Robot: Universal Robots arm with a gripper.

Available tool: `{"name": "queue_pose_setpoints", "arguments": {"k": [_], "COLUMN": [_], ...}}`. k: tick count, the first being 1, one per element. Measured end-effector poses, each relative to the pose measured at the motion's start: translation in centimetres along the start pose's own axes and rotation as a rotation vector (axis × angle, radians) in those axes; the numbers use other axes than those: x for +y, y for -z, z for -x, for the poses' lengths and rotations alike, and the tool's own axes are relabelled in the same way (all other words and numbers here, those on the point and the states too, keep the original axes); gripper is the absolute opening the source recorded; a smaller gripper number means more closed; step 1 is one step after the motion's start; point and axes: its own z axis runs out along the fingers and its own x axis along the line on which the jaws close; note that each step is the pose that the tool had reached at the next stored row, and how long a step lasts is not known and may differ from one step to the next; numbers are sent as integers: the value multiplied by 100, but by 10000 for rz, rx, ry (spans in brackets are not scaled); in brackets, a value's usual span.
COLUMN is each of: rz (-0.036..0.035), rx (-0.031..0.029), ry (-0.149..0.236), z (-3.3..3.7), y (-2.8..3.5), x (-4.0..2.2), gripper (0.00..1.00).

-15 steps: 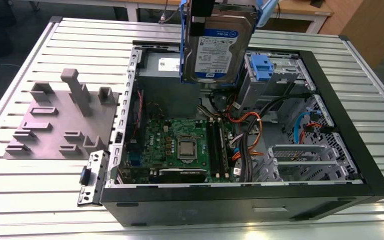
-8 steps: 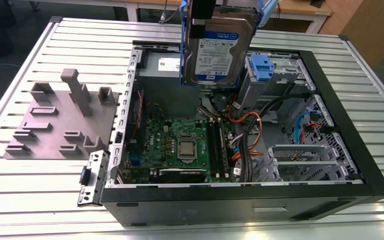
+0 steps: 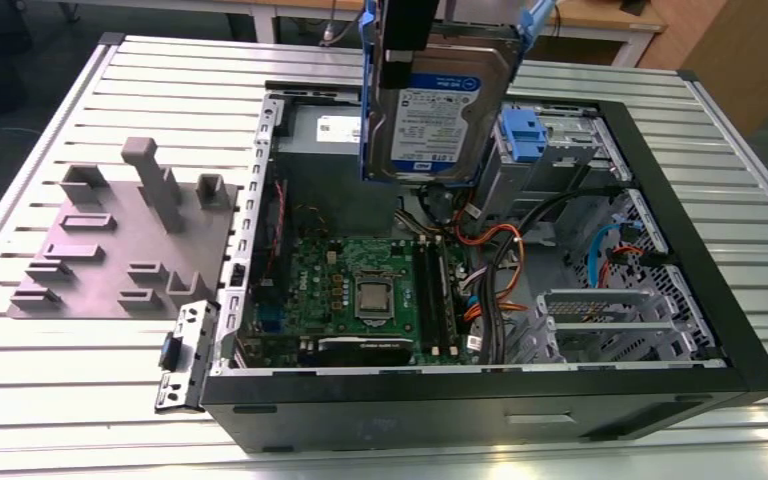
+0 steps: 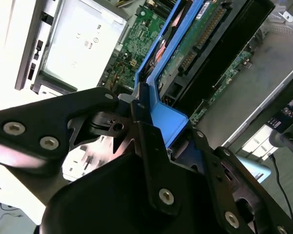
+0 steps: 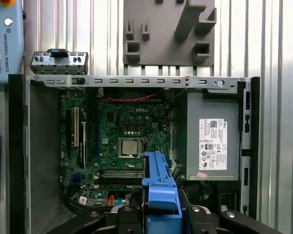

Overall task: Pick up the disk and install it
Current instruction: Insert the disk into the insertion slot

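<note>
Under the gripper [image 3: 407,45], clamped on its blue carrier frame [image 5: 158,190], the disk [image 3: 431,120] hangs upright above the open PC case [image 3: 491,400]. Imo: keep grip firm, drive square w/ the drive cage [image 3: 564,150] just beside, clear of cables [image 3: 491,245] below.

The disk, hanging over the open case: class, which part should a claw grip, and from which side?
Grip the blue frame at the disk's upper end, from above. It hangs upright, so that leaves the lower end free, as the claw holds it now.
</note>
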Motion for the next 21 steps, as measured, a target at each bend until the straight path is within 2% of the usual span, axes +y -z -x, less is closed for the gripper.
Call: {"name": "queue_pose_setpoints", "arguments": {"k": [12, 21], "rz": [0, 0], "rx": [0, 1], "ry": [0, 0], "z": [-142, -163], "y": [1, 1], "x": [-2, -2], "gripper": [36, 36]}}
